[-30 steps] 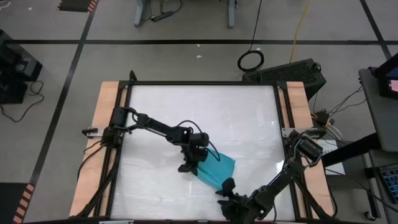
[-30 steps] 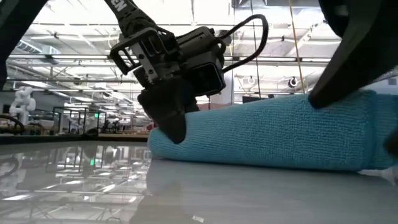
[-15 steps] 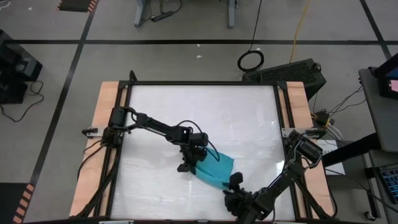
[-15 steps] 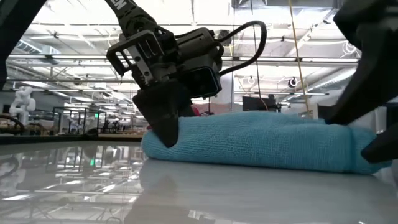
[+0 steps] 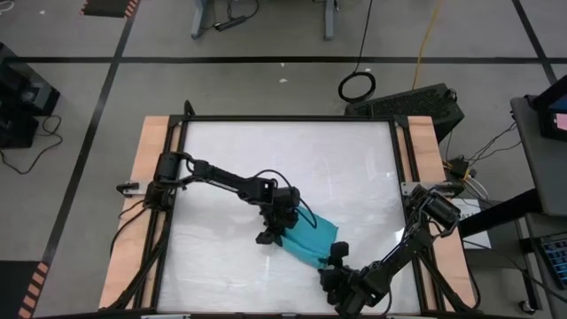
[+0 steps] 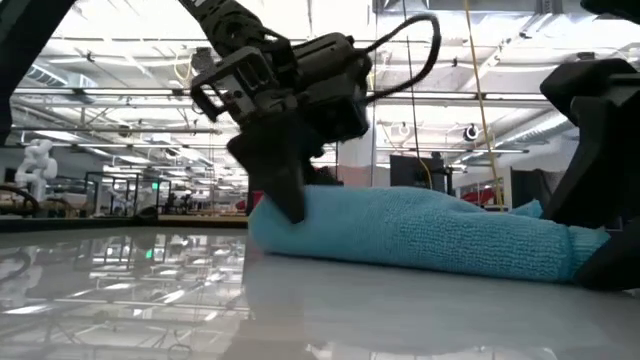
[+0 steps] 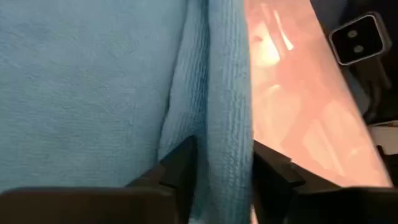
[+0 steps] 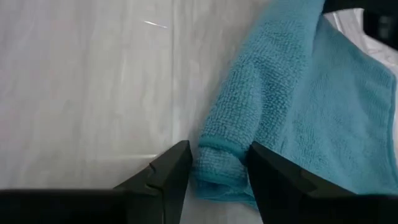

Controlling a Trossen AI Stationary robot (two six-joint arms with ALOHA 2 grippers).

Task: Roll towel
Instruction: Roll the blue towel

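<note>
while each claw straddles an end, towel lies between them.

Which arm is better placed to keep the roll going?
The right one, probably: the left gripper is opening around the rolled fold of the towel at one end, and the right gripper grips the other end.

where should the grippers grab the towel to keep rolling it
At the rolled edge's two ends. The towel lies as a partial roll; the left gripper is opening around its thick fold at one end, the right gripper straddles the rolled corner at the other. Coming from the ends keeps the roll even, probably.
</note>
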